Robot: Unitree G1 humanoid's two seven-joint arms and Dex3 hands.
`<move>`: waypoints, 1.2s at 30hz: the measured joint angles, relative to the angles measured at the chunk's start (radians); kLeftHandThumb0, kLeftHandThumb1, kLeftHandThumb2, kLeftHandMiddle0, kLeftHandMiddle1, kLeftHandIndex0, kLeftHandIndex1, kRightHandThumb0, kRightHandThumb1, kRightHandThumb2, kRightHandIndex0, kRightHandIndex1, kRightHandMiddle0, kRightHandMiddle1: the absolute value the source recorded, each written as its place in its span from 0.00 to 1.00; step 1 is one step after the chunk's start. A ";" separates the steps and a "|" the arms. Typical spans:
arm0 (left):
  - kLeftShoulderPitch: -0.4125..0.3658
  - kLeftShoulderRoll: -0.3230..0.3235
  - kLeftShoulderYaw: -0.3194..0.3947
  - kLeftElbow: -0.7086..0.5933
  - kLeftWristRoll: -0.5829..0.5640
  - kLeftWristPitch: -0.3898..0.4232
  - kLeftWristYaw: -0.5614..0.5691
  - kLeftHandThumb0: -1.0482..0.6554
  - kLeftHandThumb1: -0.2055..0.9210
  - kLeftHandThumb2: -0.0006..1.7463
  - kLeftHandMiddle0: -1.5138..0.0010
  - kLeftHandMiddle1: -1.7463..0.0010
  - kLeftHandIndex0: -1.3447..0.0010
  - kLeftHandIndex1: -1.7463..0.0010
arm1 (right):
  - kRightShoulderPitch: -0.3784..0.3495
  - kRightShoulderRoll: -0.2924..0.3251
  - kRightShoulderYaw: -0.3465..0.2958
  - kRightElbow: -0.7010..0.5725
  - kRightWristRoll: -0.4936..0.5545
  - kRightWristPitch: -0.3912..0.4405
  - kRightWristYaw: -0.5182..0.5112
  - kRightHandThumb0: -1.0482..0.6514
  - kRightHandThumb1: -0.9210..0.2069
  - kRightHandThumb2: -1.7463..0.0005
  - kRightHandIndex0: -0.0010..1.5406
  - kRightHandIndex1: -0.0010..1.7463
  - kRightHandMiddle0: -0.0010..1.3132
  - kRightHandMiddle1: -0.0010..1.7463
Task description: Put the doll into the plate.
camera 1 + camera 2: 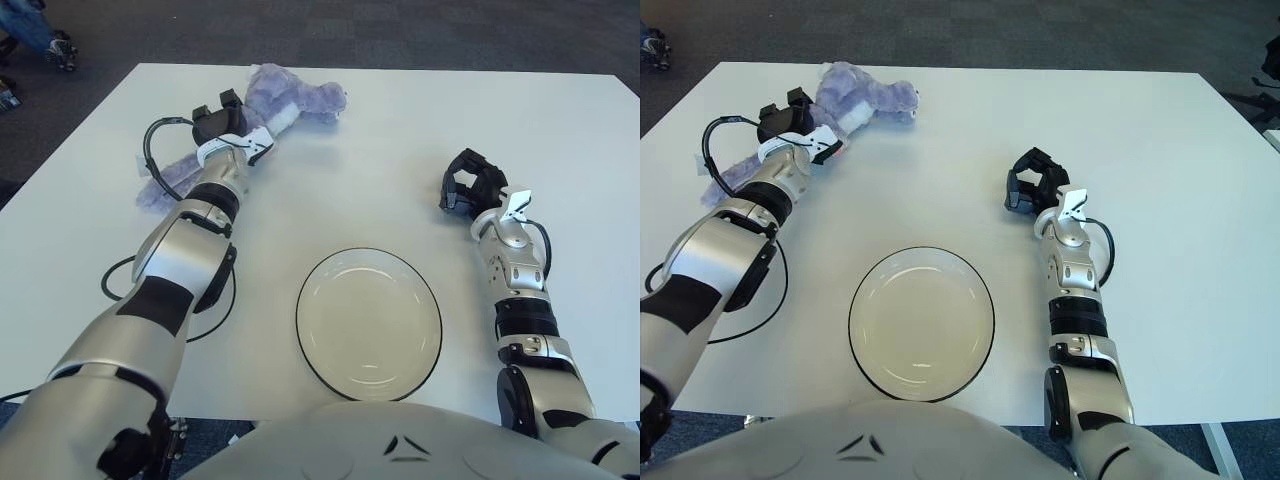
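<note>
Left hand at doll near table's far-left corner; grasp state cannot tell. Right hand idle toward right edge, fingers curled, holding nothing. Plate at near edge, bare. Step: reaching/grasping. Next: secure grip, lift, carry to plate.

left hand hides the doll's middle.

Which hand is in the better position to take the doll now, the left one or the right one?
The left. The left hand is right at the purple doll on the far left of the table. The right hand shows well off to the right, beyond the empty plate.
</note>
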 measured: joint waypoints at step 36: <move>0.000 0.009 -0.063 0.005 0.045 0.023 -0.021 0.84 0.72 0.50 0.70 0.06 0.44 0.00 | 0.000 0.000 -0.001 0.000 0.003 0.002 0.014 0.33 0.58 0.21 0.82 1.00 0.50 1.00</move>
